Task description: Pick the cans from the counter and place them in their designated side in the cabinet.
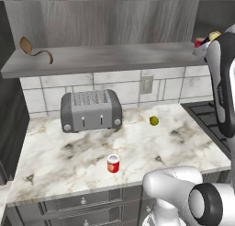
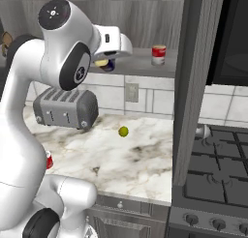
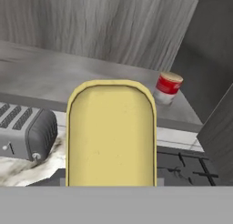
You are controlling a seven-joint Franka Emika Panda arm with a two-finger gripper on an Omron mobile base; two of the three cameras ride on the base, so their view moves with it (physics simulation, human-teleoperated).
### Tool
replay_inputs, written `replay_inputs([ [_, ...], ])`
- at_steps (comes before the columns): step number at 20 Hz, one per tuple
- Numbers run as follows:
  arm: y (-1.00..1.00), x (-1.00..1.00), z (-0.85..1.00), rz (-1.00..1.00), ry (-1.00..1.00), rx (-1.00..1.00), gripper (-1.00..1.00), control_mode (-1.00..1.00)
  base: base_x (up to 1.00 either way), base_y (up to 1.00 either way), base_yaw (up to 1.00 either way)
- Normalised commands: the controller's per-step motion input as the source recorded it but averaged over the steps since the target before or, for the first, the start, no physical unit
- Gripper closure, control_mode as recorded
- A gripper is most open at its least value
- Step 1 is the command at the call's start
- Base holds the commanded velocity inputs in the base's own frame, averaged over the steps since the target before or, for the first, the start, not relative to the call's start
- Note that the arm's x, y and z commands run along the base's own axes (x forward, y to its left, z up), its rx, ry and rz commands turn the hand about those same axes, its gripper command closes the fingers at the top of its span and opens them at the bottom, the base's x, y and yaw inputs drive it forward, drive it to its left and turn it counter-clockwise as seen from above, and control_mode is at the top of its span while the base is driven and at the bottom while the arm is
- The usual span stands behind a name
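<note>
A: What's on the cabinet (image 1: 92,59) shelf?
B: Red can w/ white lower part (image 2: 158,54) standing upright twd the right end; brown curled thing (image 1: 34,50) at far left.
A: Gripper?
B: Gripper (image 2: 107,64) is up at shelf level, fingers clenched on the blue can (image 3: 111,134). Yellow top faces the hand cam.
A: Other can?
B: Red can (image 1: 113,163) w/ white lid is upright on the counter (image 1: 69,151) near front edge, in front of the toaster (image 1: 91,110). Left base cam shows it whole; right base cam only a sliver behind the arm.
A: Else?
B: Yellow-green ball (image 2: 123,131) on the counter. Right base cam also shows the stove (image 2: 213,179).
</note>
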Motion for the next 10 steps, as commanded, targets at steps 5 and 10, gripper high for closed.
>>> replay_inputs([
  [5, -0.04, 0.17, 0.00, 0.00, 0.01, 0.00, 1.00, -1.00, 0.00, 0.00, 0.00],
  [10, -0.05, 0.16, 0.00, 0.00, 0.00, 0.00, 1.00, -1.00, 0.00, 0.00, 0.00],
])
